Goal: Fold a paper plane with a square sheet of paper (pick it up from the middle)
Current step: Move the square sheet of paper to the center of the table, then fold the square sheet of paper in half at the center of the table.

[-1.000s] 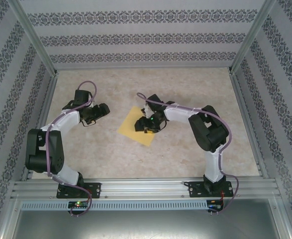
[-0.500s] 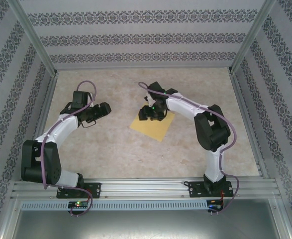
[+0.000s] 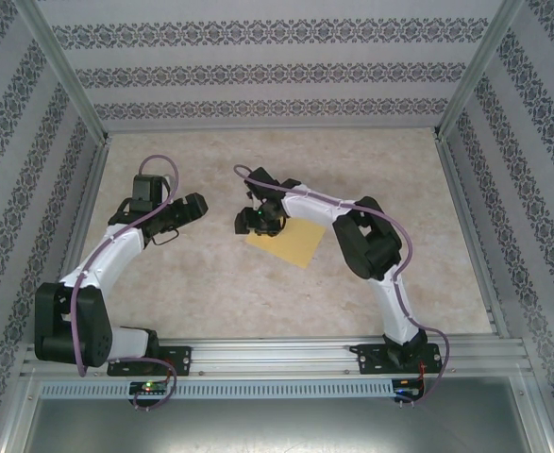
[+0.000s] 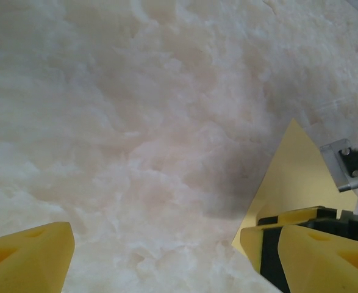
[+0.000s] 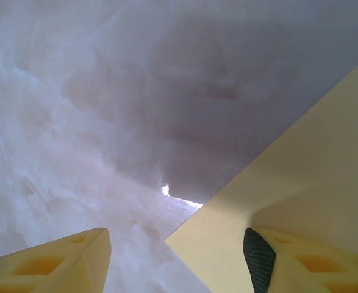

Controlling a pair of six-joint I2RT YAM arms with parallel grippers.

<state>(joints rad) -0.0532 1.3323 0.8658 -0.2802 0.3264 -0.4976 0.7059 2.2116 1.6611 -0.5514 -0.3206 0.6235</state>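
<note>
The square sheet of paper [image 3: 300, 247] lies flat on the pale table, yellow-orange, with one corner pointing left. My right gripper [image 3: 249, 223] stands open over that left corner. In the right wrist view the sheet [image 5: 300, 177] reaches in between the gripper's [image 5: 175, 262] fingers, and the black-padded finger [image 5: 261, 259] sits on the paper. My left gripper [image 3: 199, 204] hangs wide open, a little to the left, with bare table between its fingers [image 4: 26, 256]. The left wrist view catches the sheet [image 4: 294, 177] at its right edge. The paper plane is out of view.
Patterned walls [image 3: 258, 75] close the table on three sides, with aluminium posts [image 3: 64, 71] at the back corners. A metal rail [image 3: 277, 357] carrying both arm bases runs along the near edge. Bare table [image 3: 210, 293] lies in front of the sheet.
The sheet slid a little to the right early on. My right gripper moved from over the sheet's middle to its left corner. The left arm rose slightly and its jaws widened a touch.
</note>
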